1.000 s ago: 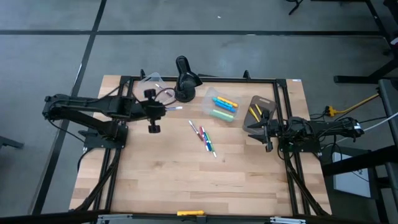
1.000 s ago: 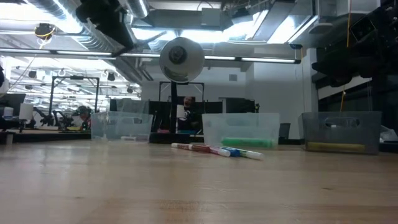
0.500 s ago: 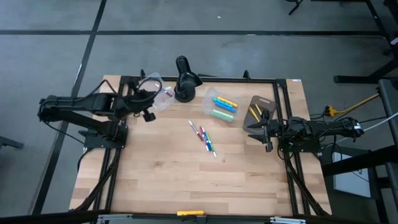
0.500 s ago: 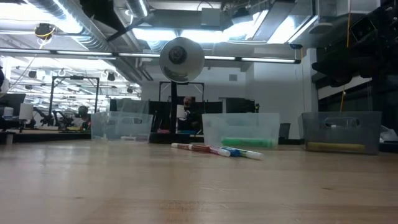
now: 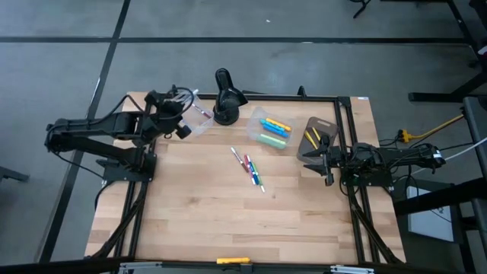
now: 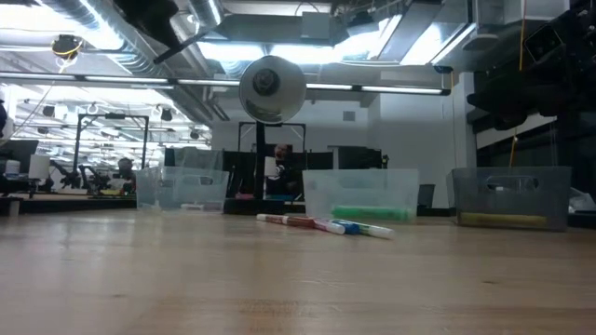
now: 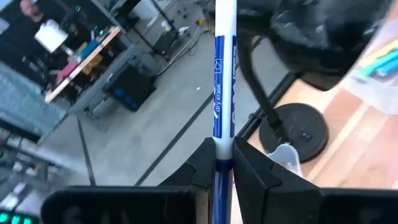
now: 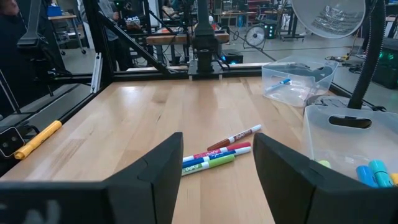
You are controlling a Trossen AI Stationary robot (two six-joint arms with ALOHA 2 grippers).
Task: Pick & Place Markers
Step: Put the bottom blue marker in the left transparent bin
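My left gripper (image 5: 183,119) is raised at the far left of the table, beside the left clear tub (image 5: 196,116), and is shut on a blue-and-white marker (image 7: 224,81). Three or so markers (image 5: 249,167) lie flat on the wood mid-table, also in the low view (image 6: 326,224). More markers lie in the centre tub (image 5: 270,131) and the right tub (image 5: 318,135). My right gripper (image 5: 327,166) waits open at the right edge, next to the right tub. My left gripper pinches the blue-and-white marker between its two fingers (image 7: 202,165), near one end of the barrel (image 7: 224,146). The marker lies along the fingers and sticks out past their tips toward the lamp. It is lifted clear of the table.
A black desk lamp (image 5: 226,97) stands at the far edge between the left and centre tubs, close to the held marker. A yellow object (image 5: 233,260) lies at the near edge. Bare wood spreads across the near half of the table (image 5: 228,221).
My left gripper has drawn back from mid-table toward the far-left corner, over to the left tub, and turned so the marker now points toward the lamp instead of the table's right. It has kept hold of the marker throughout.
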